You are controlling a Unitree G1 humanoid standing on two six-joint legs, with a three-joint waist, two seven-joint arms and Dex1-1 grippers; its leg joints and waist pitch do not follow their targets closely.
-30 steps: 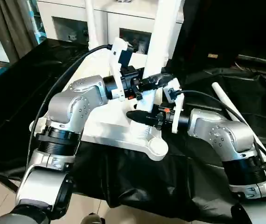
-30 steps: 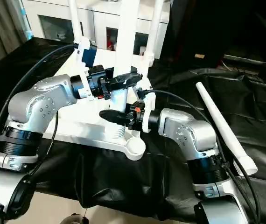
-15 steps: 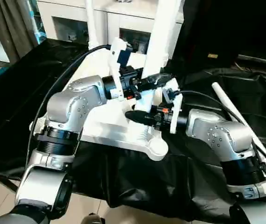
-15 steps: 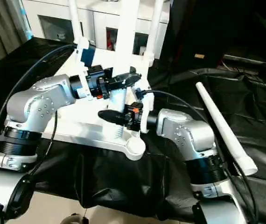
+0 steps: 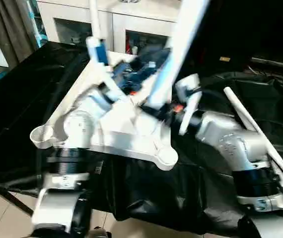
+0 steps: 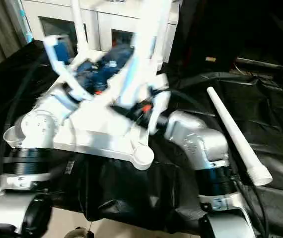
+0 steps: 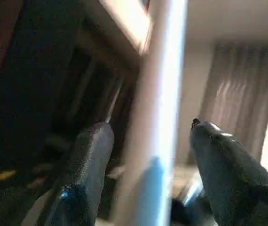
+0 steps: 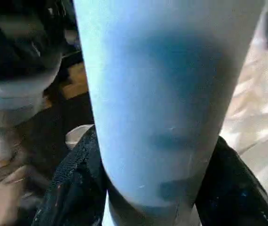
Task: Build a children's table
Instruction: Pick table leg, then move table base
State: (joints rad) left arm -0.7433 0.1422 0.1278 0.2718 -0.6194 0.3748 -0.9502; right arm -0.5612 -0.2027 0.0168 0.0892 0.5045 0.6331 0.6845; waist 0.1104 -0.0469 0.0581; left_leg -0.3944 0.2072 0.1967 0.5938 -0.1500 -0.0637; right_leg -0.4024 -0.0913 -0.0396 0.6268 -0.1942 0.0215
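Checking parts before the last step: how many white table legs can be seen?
4: one held tilted over the tabletop between both hands, two standing at the far corners, one lying loose on the black cloth.

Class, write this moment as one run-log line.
step: leg fitting | right gripper: shut on white leg | white leg: tilted over tabletop | spare leg: lying on black cloth

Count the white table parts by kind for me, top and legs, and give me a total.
Tabletop, upside down: 1
Legs standing at the rear, rear-left leg and rear-right leg: 2
Tilted leg at the near corner: 1
Loose leg lying on the black drape: 1
Total: 5 parts
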